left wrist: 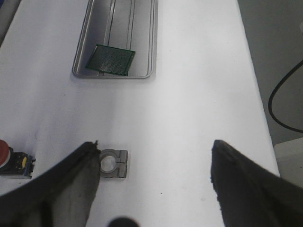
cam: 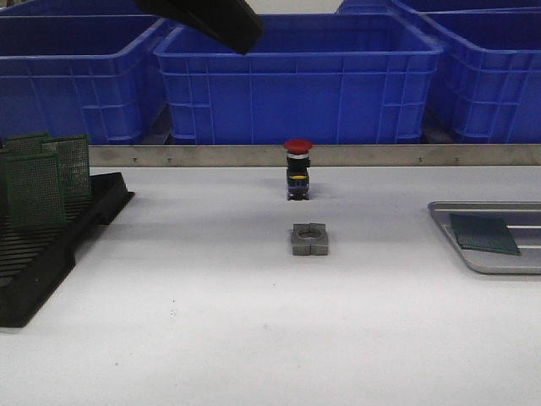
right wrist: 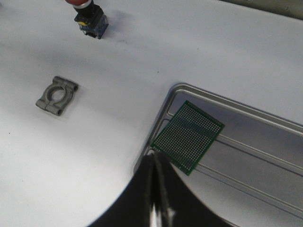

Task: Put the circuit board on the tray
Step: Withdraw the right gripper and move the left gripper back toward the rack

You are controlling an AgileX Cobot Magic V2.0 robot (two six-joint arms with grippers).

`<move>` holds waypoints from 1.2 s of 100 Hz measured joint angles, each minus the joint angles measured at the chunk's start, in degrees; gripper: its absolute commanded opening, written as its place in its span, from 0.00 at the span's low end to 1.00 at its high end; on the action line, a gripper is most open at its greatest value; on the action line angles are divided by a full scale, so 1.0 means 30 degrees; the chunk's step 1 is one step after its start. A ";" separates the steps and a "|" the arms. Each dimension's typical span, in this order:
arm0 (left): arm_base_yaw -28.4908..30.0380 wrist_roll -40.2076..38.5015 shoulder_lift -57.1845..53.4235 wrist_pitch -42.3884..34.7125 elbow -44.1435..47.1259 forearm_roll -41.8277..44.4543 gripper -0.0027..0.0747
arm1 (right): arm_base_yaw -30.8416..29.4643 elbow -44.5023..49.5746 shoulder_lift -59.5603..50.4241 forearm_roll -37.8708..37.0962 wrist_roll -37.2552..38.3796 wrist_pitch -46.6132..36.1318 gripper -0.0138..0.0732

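Note:
A green circuit board lies flat in the silver tray at the table's right edge, near the tray's left end. The right wrist view shows this board resting on the ridged tray floor. My right gripper is shut and holds nothing, its tips well above the tray's rim beside the board's corner. In the left wrist view, my left gripper hangs open over bare table with nothing between the fingers. From there the tray and board are far ahead.
A black slotted rack at the left holds upright green boards. A red-capped push button and a grey metal clamp stand mid-table. Blue crates line the back. A black arm part hangs at the top.

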 measured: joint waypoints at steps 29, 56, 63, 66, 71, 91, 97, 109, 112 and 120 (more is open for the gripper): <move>0.0000 -0.0045 -0.0239 -0.0366 0.0000 0.0000 0.65 | 0.1378 0.3737 -0.5653 0.1250 -0.0485 -0.3958 0.03; 0.0000 -0.0565 -0.0239 -0.0836 -0.0011 0.0000 0.64 | 0.3368 0.8266 -1.1438 0.1973 -0.0610 -0.6914 0.03; 0.0000 -0.0565 -0.0239 -0.0836 -0.0011 0.0000 0.64 | 0.3506 0.9409 -1.3119 0.2200 -0.0656 -0.7421 0.03; 0.0000 -0.0565 -0.0239 -0.0836 -0.0011 0.0000 0.64 | 0.3540 0.9825 -1.3798 0.2263 -0.0656 -0.7533 0.03; 0.0000 -0.0565 -0.0239 -0.0836 -0.0011 0.0000 0.64 | 0.3540 1.0486 -1.5063 0.2333 -0.0656 -0.7704 0.03; 0.0000 -0.0565 -0.0239 -0.0799 -0.0011 0.0000 0.64 | 0.3540 1.2465 -1.9510 0.2550 -0.0656 -0.7475 0.03; 0.0000 -0.0565 -0.0239 -0.0799 -0.0011 0.0000 0.64 | 0.3540 1.2634 -2.0378 0.2584 -0.0656 -0.7350 0.03; 0.0000 -0.0565 -0.0239 -0.0773 -0.0011 0.0000 0.64 | 0.3540 1.2665 -2.1479 0.2621 -0.0656 -0.7211 0.03; 0.0000 -0.0565 -0.0239 -0.0773 -0.0011 0.0000 0.64 | 0.3540 1.2665 -2.1531 0.2655 -0.0656 -0.7164 0.03; 0.0000 -0.0565 -0.0239 -0.0755 -0.0011 0.0000 0.64 | 0.3540 1.2665 -2.1610 0.2733 -0.0656 -0.6813 0.03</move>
